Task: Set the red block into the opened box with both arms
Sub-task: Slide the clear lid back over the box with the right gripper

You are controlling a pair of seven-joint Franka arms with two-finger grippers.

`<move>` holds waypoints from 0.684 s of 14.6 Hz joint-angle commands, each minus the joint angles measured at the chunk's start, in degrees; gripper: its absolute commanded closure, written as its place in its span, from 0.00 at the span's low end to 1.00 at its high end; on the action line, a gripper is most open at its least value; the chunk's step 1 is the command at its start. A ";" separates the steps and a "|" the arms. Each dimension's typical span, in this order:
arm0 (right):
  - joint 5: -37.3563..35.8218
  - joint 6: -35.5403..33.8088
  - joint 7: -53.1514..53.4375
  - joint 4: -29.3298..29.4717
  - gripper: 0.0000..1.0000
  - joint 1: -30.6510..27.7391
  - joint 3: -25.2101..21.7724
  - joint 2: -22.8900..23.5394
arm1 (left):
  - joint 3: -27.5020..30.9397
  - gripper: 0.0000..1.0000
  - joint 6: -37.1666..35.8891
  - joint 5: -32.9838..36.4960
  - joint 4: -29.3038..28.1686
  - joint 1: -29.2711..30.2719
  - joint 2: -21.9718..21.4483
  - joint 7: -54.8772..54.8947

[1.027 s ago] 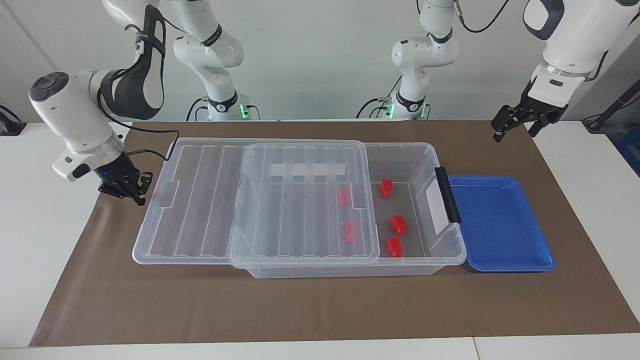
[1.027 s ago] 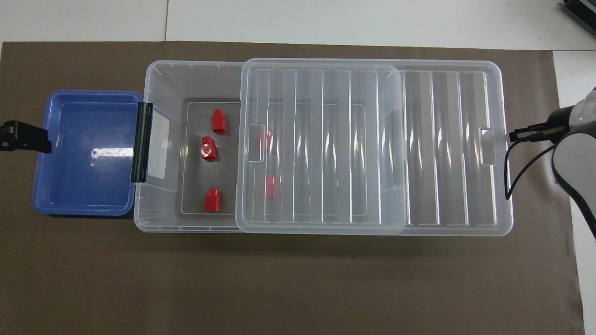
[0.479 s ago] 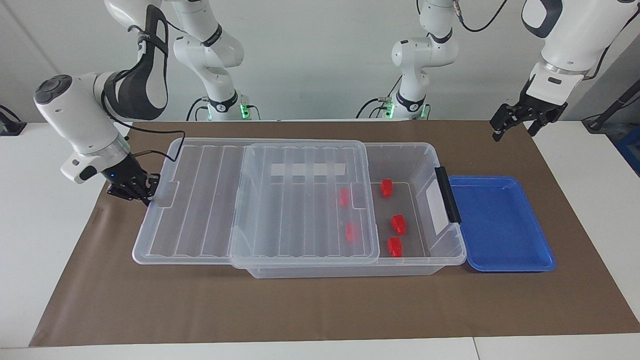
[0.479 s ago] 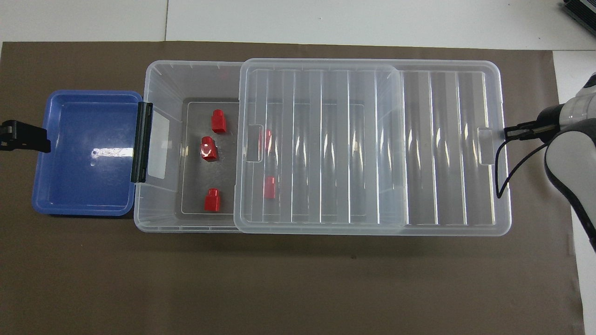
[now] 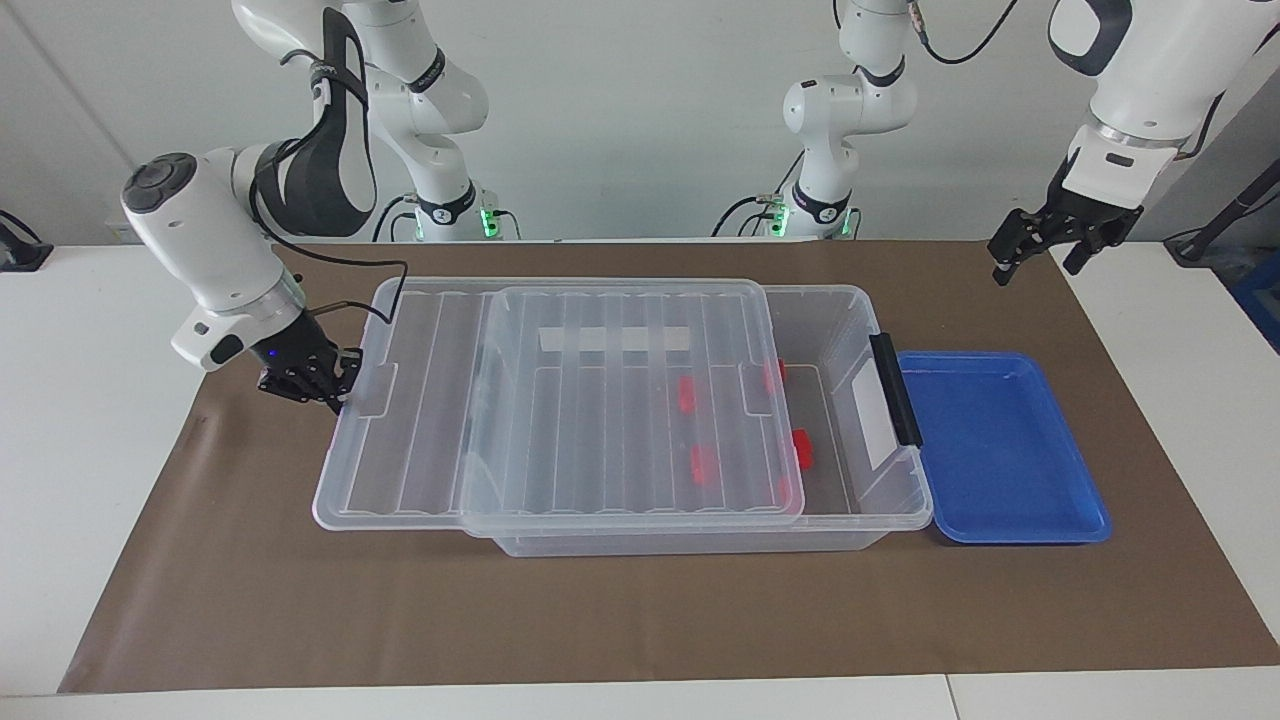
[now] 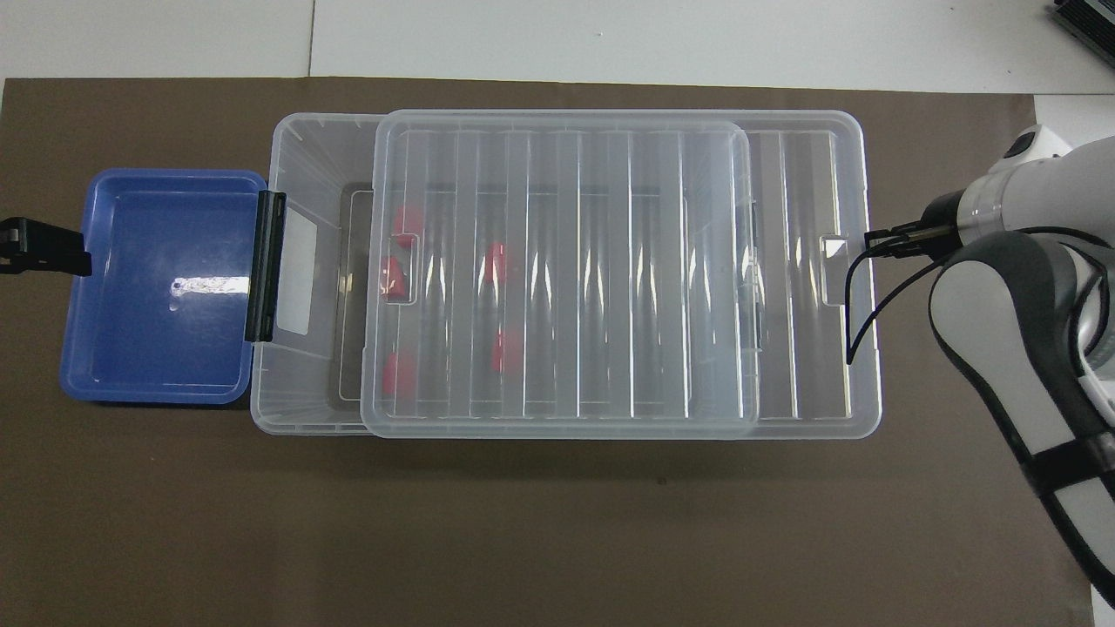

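Facing view: right claw (image 5: pixel 318 385), pressed together, butts the lid (image 5: pixel 560 400) end to slide it over the box (image 5: pixel 850 310); left claw (image 5: pixel 1040 243) waits spread.

A robotics lab. White jointed arms (image 5: pixel 430 90) stand bolted to a white desk (image 5: pixel 90 420). Brown paper (image 5: pixel 600 610) covers it beneath plain grey walls.

Right gripper (image 5: pixel 338 385) low with fingers together; left gripper (image 5: pixel 1040 250) raised, fingers spread.
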 commanded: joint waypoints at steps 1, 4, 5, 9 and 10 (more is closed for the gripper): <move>1.49 1.39 3.46 -0.09 1.00 1.66 0.18 0.26 | -0.34 0.00 2.42 -0.26 -3.11 0.89 -2.33 0.42; 1.49 1.65 6.36 -0.09 1.00 3.77 0.18 0.26 | -0.34 0.00 2.60 -0.35 -3.11 0.80 -2.33 0.33; 1.49 2.26 7.24 -0.27 1.00 4.38 0.18 0.26 | -0.34 0.00 2.60 -0.26 -3.11 0.89 -2.33 0.51; 1.49 2.18 7.51 -0.53 1.00 5.79 0.18 0.17 | -0.25 0.00 2.42 -0.26 -3.11 0.89 -2.33 0.42; 1.58 2.18 7.51 -0.53 1.00 6.06 0.18 0.17 | -0.25 0.00 2.42 -0.26 -3.11 0.89 -2.33 0.51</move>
